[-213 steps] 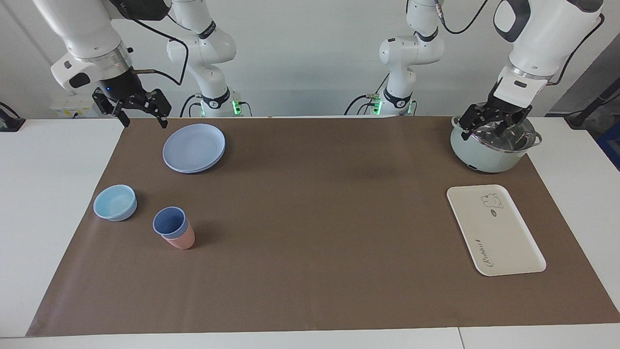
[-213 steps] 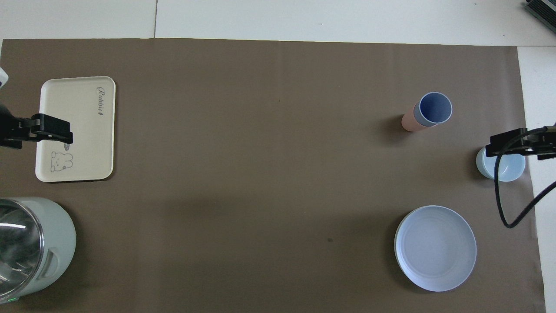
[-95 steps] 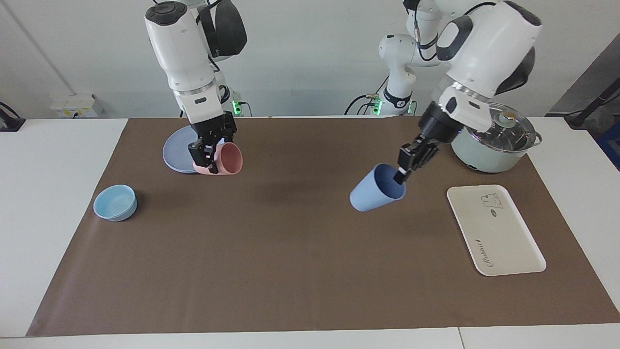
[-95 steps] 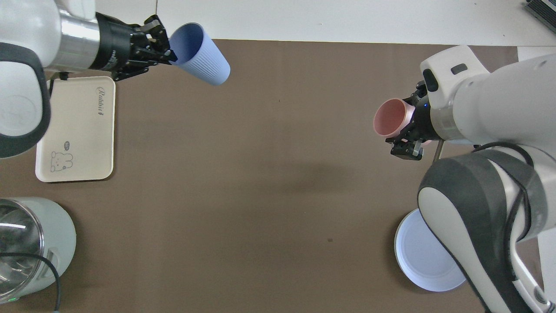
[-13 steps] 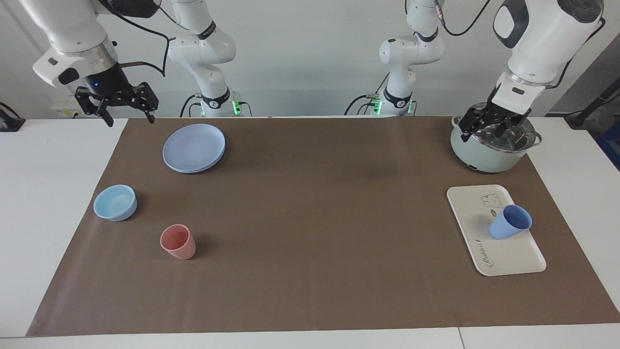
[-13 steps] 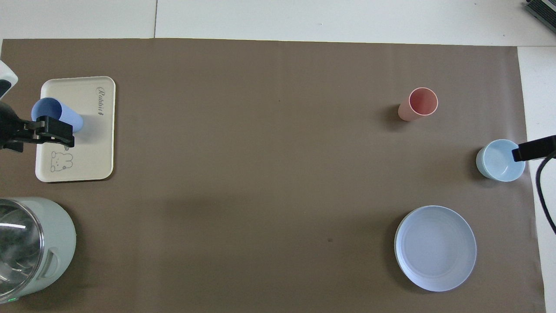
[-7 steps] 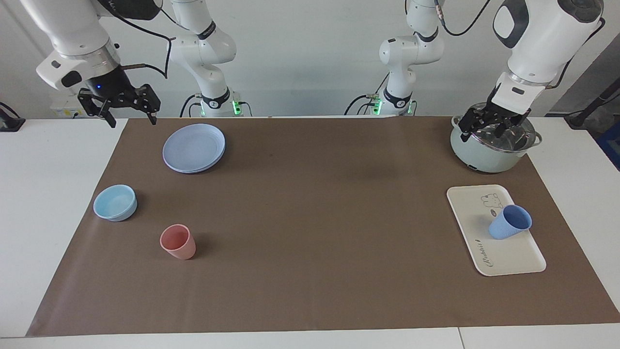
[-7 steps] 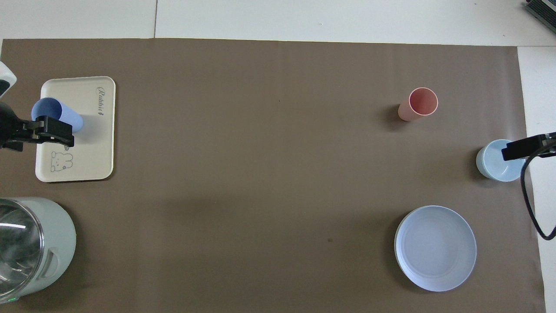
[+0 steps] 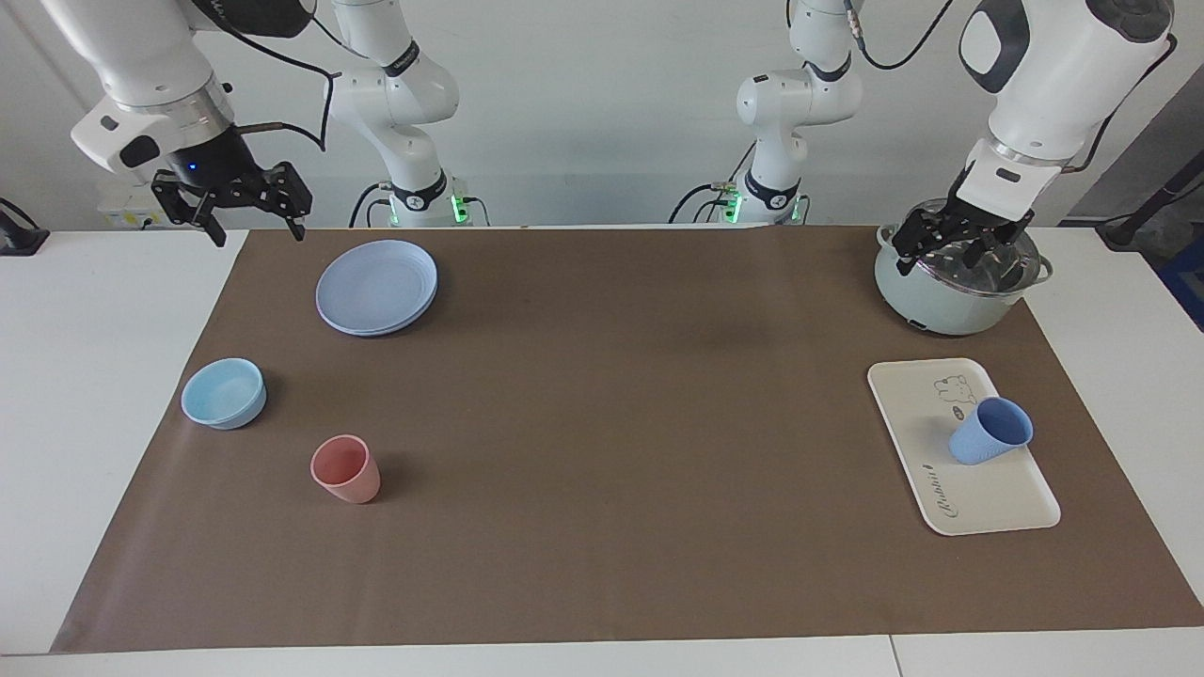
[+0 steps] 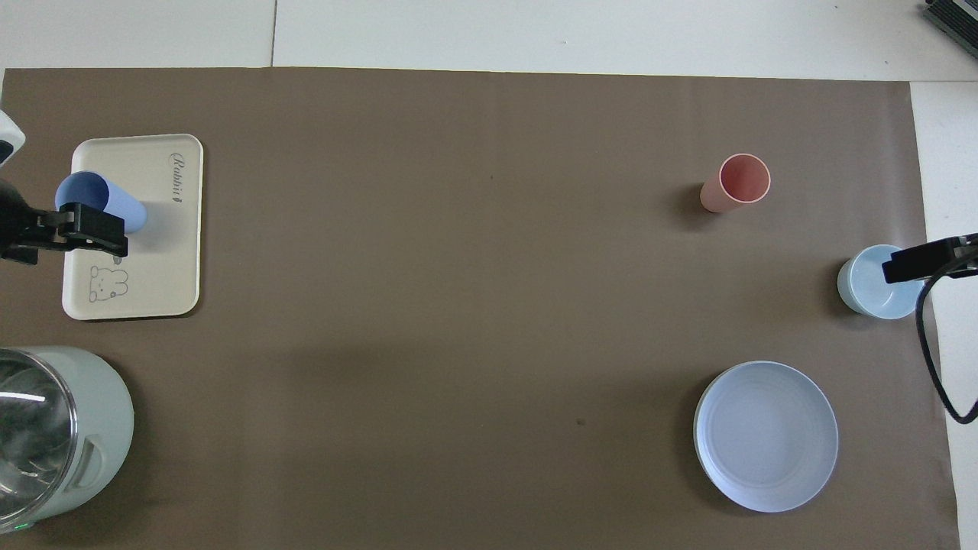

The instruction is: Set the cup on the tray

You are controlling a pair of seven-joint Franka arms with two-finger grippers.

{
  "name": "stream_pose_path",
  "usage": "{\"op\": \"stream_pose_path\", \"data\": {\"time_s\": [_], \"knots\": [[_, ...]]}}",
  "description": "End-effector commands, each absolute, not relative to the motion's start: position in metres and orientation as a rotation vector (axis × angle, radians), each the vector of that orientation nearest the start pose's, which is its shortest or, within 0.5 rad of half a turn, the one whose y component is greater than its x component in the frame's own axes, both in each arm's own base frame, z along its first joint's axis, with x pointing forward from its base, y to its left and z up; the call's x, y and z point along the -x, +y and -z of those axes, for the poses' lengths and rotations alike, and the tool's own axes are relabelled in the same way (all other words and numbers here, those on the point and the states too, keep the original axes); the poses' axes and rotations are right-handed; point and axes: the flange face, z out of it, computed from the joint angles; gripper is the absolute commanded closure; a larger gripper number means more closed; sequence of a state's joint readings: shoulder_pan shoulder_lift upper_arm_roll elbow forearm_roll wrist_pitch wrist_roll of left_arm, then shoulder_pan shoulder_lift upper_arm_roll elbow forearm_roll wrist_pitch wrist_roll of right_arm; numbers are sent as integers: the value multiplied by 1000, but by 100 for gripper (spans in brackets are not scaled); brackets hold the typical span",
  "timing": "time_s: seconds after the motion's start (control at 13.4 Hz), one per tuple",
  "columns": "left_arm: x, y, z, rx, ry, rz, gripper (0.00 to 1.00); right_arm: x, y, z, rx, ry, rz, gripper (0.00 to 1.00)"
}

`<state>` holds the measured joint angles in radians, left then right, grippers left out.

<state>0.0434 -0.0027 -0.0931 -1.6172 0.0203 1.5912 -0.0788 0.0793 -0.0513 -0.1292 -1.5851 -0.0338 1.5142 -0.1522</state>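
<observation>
The periwinkle-blue cup [image 9: 988,432] [image 10: 107,200] rests on the cream tray [image 9: 978,494] [image 10: 164,260], beside the rabbit print. It stands upright, with its mouth up. My left gripper [image 9: 959,259] [image 10: 76,229] hangs open and empty high above the tray's side, apart from the cup. My right gripper [image 9: 256,230] [image 10: 913,263] is raised, open and empty, above the mat near the light-blue bowl.
A pale green pot [image 9: 941,301] [image 10: 61,428] with a glass lid stands nearer to the robots than the tray. At the right arm's end are a round blue plate [image 9: 376,287] [image 10: 765,435], a light-blue bowl [image 9: 224,393] [image 10: 871,286] and an upright pink cup [image 9: 346,468] [image 10: 733,183].
The right gripper has drifted a little toward the plate and then stopped. The left gripper is back near where it was and the tray has stayed, but the blue cup has moved from the pink cup onto the tray.
</observation>
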Motion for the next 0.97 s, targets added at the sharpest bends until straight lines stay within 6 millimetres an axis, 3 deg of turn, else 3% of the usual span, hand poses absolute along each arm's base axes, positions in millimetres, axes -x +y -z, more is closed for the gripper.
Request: {"op": "stream_pose_path", "data": {"time_s": [0.0,0.9], "knots": [[-546,-28,-608,3124,-18,-8,0,-525,-32,-642,3149,-137,-10,0],[-544,-36,-619,3125,-2,9,0,-525,-32,-641,3149,-137,-17,0]]}}
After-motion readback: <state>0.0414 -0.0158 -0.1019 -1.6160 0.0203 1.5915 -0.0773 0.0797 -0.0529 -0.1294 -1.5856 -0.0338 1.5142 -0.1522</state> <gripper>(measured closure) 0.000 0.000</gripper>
